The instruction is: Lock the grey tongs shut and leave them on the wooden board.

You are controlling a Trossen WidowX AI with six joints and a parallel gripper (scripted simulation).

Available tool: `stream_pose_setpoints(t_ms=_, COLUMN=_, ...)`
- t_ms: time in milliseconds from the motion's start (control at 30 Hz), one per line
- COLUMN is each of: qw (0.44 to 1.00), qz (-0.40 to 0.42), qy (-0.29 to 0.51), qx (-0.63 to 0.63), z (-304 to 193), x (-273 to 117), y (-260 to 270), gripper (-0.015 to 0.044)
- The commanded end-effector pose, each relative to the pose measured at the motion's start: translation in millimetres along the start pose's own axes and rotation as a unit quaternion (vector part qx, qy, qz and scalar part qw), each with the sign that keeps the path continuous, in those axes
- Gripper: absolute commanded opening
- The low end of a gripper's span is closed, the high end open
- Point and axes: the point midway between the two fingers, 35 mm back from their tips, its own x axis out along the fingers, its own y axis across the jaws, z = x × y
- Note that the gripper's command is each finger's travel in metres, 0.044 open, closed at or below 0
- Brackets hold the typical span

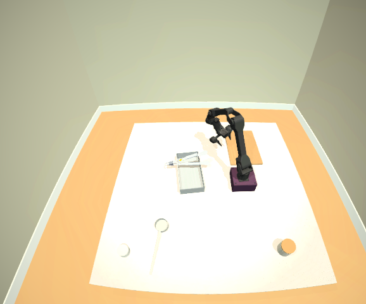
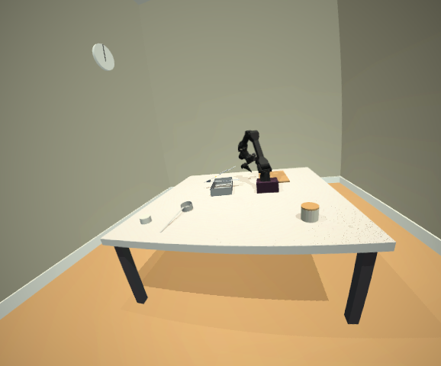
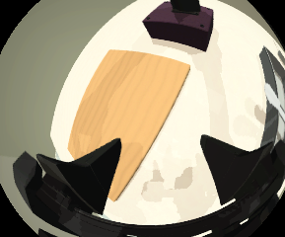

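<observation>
The grey tongs (image 1: 193, 163) (image 2: 224, 171) (image 3: 278, 101) lie open across the roasting tin (image 1: 191, 190) (image 2: 221, 191) (image 3: 268, 64). Their dark hinge end sticks out past the tin's left side in the top view, and the two arms spread to the right. In the exterior view one arm slants upward. The wooden board (image 1: 254, 151) (image 2: 282, 176) (image 3: 132, 94) lies flat, with nothing seen on it. My gripper (image 1: 225, 142) (image 2: 252, 166) (image 3: 162, 141) is open and empty, in the air near the board's tin-side edge, apart from the tongs.
The arm's purple base (image 1: 243, 183) (image 2: 267, 185) (image 3: 181, 27) stands to the right of the tin, in front of the board. A long-handled round strainer-like thing (image 1: 161, 225) (image 2: 187, 206), a small white round thing (image 1: 123, 250) (image 2: 145, 219) and an orange-topped jar (image 1: 286, 247) (image 2: 310, 213) stand farther forward.
</observation>
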Motion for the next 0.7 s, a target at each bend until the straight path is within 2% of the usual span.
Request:
stream_pose_setpoints(t_ms=0, qw=1.0, qz=0.0, qy=0.0, qx=0.0, z=0.0, x=0.0, y=0.0, gripper=0.0426)
stream_pose_setpoints(t_ms=133, qw=0.999, qz=-0.001, qy=0.016, qx=0.045, z=-4.9, x=-7.5, y=-11.9, gripper=0.0321)
stream_pose_setpoints(t_ms=267, qw=0.983, qz=-0.019, qy=0.056, qx=0.172, z=-14.9, x=-28.5, y=-47.9, gripper=0.0216)
stream_pose_setpoints(t_ms=500, qw=0.897, qz=-0.089, qy=0.1, qx=0.421, z=-23.5, x=-66.8, y=-118.2, gripper=0.0033)
stream_pose_setpoints(t_ms=667, qw=0.847, qz=-0.124, qy=0.102, qx=0.506, z=-22.2, x=-80.7, y=-146.2, gripper=-0.0099)
